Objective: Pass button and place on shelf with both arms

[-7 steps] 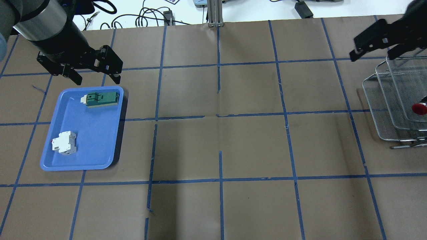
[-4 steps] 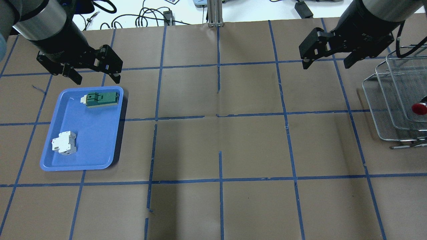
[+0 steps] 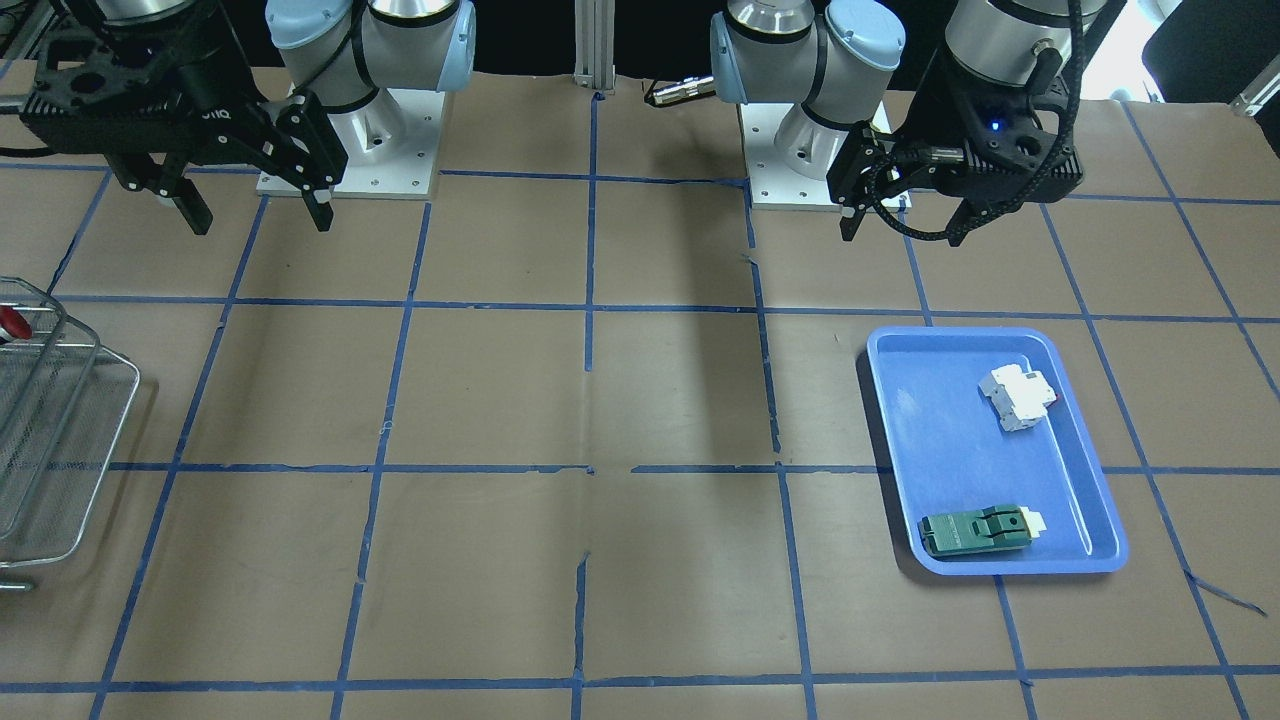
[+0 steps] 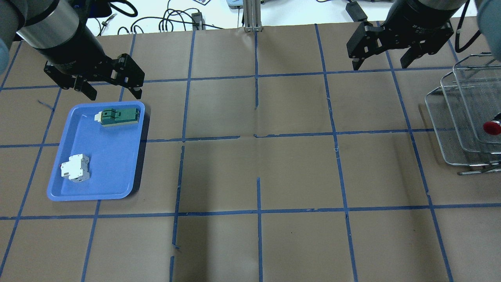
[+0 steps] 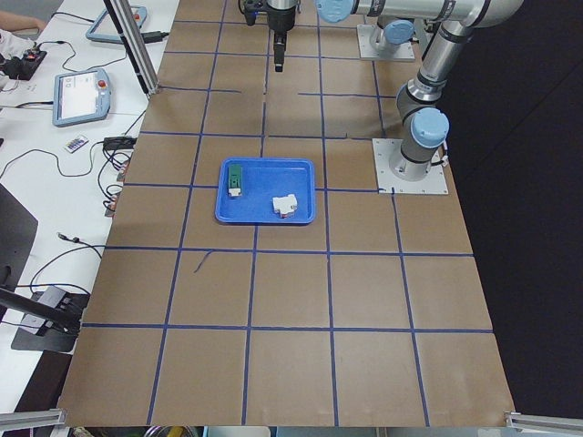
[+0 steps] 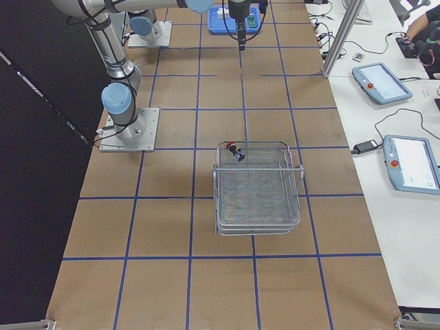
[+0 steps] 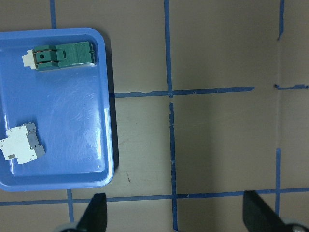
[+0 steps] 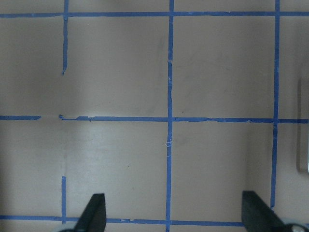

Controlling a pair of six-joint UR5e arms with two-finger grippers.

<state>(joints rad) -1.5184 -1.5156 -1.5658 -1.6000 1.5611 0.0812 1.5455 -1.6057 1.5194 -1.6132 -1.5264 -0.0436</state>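
The red-capped button lies in an upper basket of the silver wire shelf at the table's right end. It also shows in the exterior right view, near the shelf's end that faces the robot. My right gripper is open and empty, hovering to the left of the shelf and apart from it. My left gripper is open and empty, just beyond the far edge of the blue tray. Both wrist views show open jaws.
A blue tray at the left holds a green flat module and a white breaker block. An aluminium post stands at the table's far edge, with cables behind it.
My right gripper has moved left and away from above the shelf, open throughout. The button stays in the shelf. My left arm has not moved.
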